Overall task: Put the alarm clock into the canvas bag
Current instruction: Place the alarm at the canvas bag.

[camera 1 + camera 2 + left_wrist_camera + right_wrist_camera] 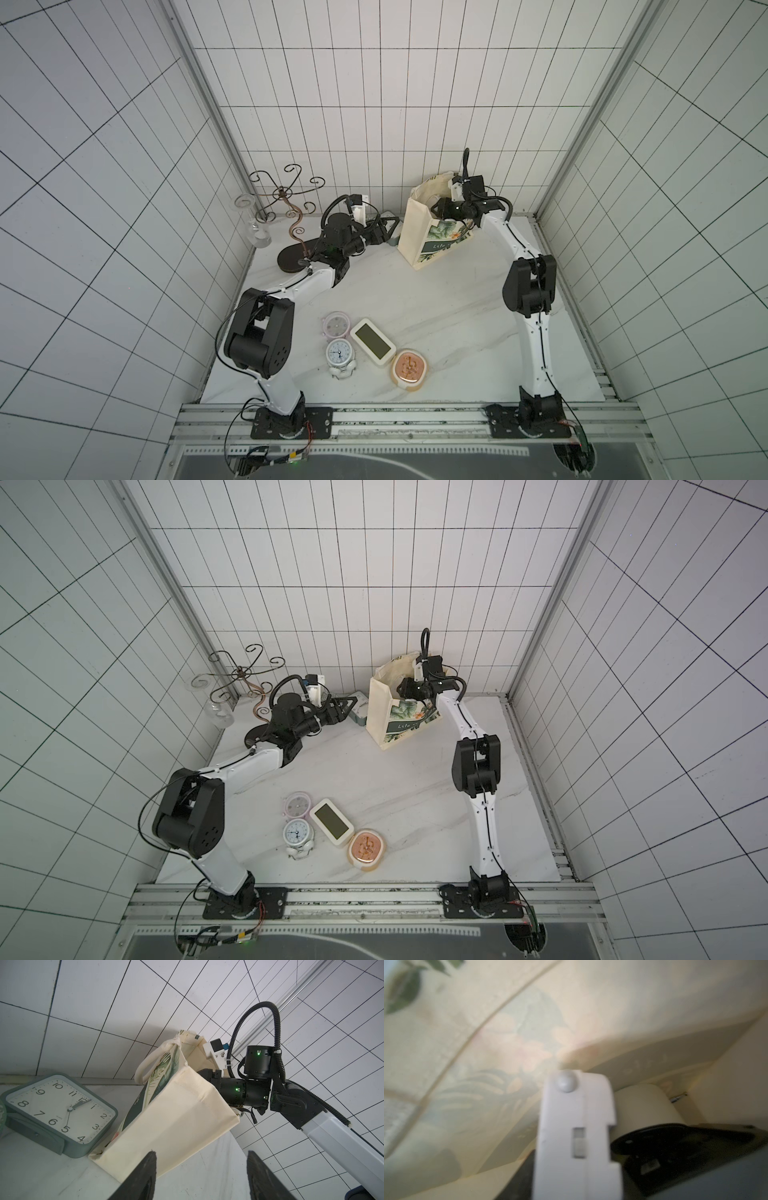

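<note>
Right gripper [575, 1147] sat inside the canvas bag [419, 232], white alarm clock [577, 1118] between its jaws; clamped or loose, couldn't tell. Left gripper [202, 1153] was spread apart, empty, just beside the bag.

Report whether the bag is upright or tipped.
Upright: the bag stands on its base, mouth open upward, with the right arm reaching inside.

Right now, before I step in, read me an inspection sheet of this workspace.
Surface: white marbled table, no spills seen.
Job's things: canvas bag upright at the back; white case inside, probably the alarm clock.
Clutter: pink round clock, twin-bell clock, digital clock, copper clock, grey square clock, iron stand, glass.
Grippers: left gripper open, empty, beside the bag; right gripper inside the bag, jaws unclear.
Cables: black conduit loops above the right wrist.
Surroundings: gridded white walls.
</note>
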Controlling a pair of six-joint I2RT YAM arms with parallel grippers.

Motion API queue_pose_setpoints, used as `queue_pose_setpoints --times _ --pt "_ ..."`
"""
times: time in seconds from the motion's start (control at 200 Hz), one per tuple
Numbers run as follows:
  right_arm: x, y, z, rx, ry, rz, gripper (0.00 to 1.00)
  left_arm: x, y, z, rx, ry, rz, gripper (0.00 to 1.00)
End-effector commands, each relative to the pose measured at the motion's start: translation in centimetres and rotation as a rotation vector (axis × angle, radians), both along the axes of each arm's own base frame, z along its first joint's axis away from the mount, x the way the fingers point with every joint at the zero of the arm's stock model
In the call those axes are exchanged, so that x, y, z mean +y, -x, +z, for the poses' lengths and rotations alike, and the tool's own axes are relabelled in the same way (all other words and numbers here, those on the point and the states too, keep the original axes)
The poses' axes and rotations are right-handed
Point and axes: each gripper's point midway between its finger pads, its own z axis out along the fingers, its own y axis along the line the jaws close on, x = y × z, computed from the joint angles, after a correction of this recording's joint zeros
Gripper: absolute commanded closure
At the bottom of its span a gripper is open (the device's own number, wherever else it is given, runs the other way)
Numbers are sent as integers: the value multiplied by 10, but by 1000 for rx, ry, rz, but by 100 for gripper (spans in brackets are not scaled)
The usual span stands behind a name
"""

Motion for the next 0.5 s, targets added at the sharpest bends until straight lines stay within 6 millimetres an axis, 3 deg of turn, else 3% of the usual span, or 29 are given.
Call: queue_pose_setpoints --times 0.0,0.02,0.045,0.06,0.185,0.325,0.495 --pt "-17 -4 15 -18 66 -42 26 -4 -2 -4 -6 4 -18 33" --pt "-20 -4 20 -29 76 -49 23 -4 -3 -5 -3 0 -14 33" --pt "-23 -4 28 -45 85 -58 4 -2 -4 -7 -1 -6 -8 33" --pt "-24 -3 34 -58 90 -63 1 -1 -4 -7 0 -10 -2 33" --pt "-34 3 88 -161 104 -89 0 6 -8 -7 -3 -17 34 33" --pt "-39 28 144 -249 109 -87 0 14 -9 -7 4 -27 56 33" --pt "-43 68 176 -292 117 -98 0 10 -12 9 -30 -72 73 33"
